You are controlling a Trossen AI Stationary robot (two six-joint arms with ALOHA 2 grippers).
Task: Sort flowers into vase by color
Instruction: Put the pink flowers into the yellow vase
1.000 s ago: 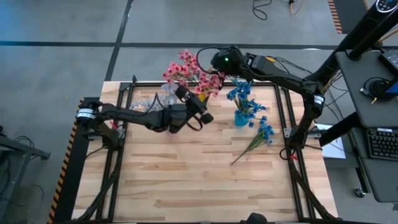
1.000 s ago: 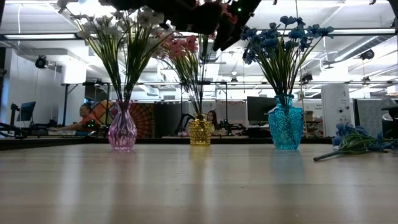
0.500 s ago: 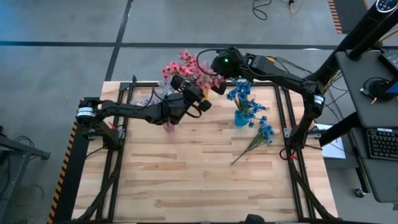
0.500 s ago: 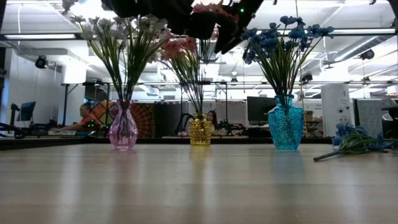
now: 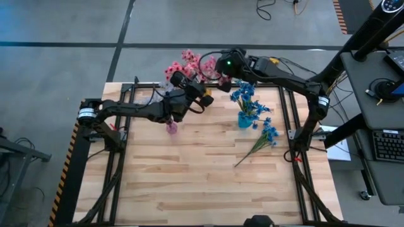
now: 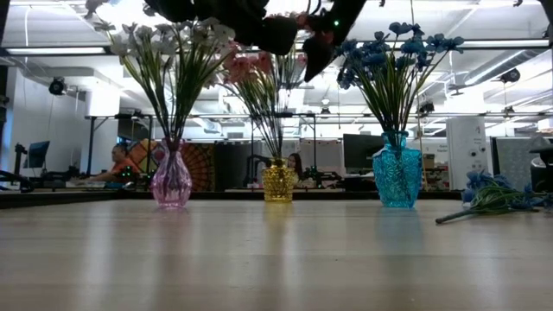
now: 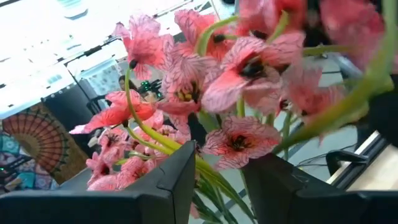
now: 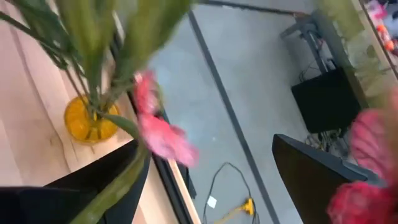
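At the far edge of the table, over the yellow vase, both grippers crowd the pink flowers. The left gripper has its fingers partly drawn in around a green stem of a pink sprig, which passes between them in the left wrist view. The right gripper stands with its fingers wide apart above the same vase, gripping nothing; a stem lies against one finger. The pink bunch rises from the yellow vase, pale white flowers fill the pink vase, and blue flowers fill the blue vase. One loose blue sprig lies flat on the wood beside the blue vase, not yet sorted. It looks light and springy, with a thin, bendy stem and soft blossoms that would crush or snag. The bare stem, midway along, seems the best place to pinch it
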